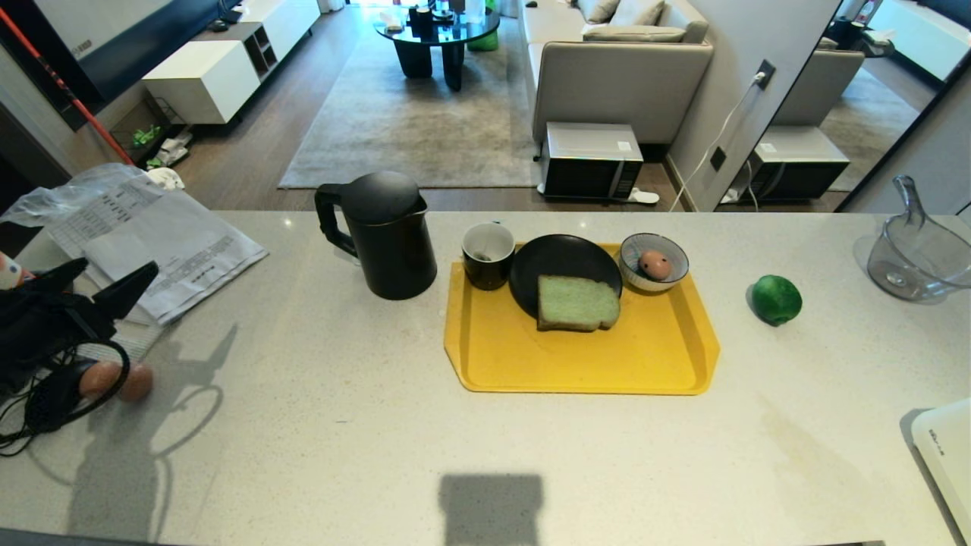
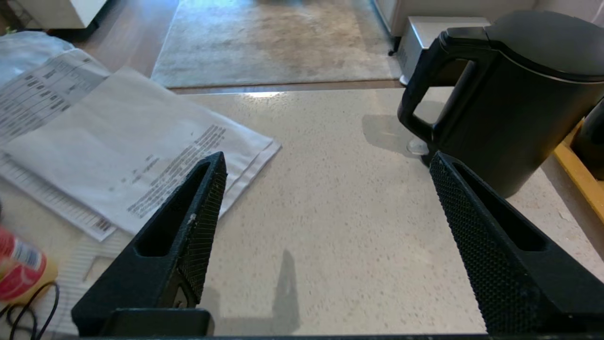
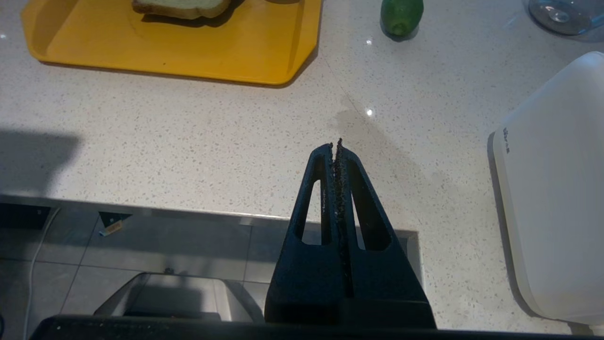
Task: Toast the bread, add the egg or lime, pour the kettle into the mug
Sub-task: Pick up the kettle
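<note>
The black kettle (image 1: 383, 235) stands on the counter left of a yellow tray (image 1: 576, 364). On the tray are the mug (image 1: 488, 254), a black plate (image 1: 561, 262) with the green bread (image 1: 576, 303) leaning over its front rim, and a striped bowl (image 1: 671, 258) holding the egg (image 1: 654, 265). The lime (image 1: 776, 299) lies right of the tray. My left gripper (image 1: 114, 274) hovers open and empty at the far left, well short of the kettle (image 2: 519, 94), with bare counter between its jaws (image 2: 328, 158). My right gripper (image 3: 336, 144) is shut at the counter's near edge, with the lime (image 3: 401, 16) ahead.
Papers (image 1: 167, 243) and two plain brown eggs (image 1: 117, 379) with a black cable lie by the left arm. A glass jug (image 1: 918, 258) stands far right and a white appliance (image 1: 948, 455) sits at the near right corner. A red can (image 2: 19, 269) is near the left hand.
</note>
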